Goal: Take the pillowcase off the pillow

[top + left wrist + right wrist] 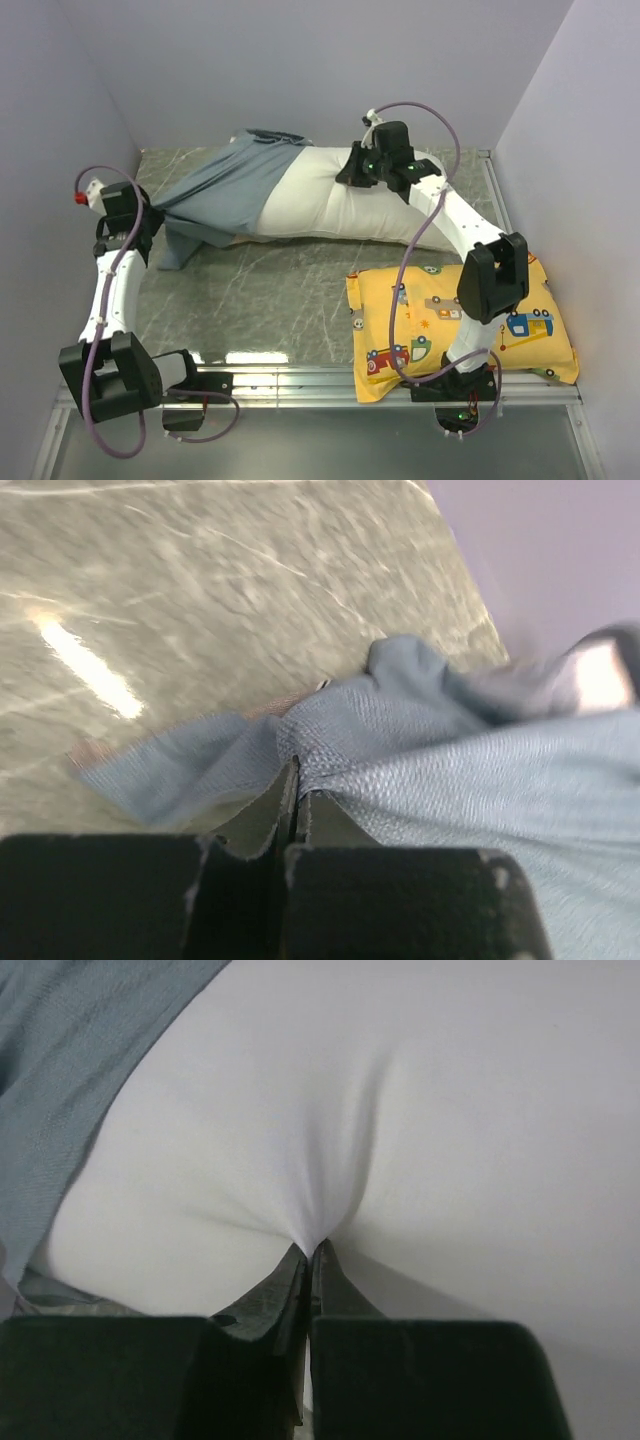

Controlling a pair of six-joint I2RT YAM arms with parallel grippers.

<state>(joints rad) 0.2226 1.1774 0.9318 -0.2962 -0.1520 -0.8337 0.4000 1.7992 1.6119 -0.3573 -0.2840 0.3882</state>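
Left fingers (pixel 255 825) clenched on pillowcase (pixel 480 780); right fingers (pixel 265 1300) pinch pillow (pixel 400 1110) (thin fold only). Risk: that pinch slips, so pillow drags along.

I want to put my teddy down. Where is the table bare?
The bare table lies between the white pillow, the left arm and the yellow pillow. The right side is crowded.
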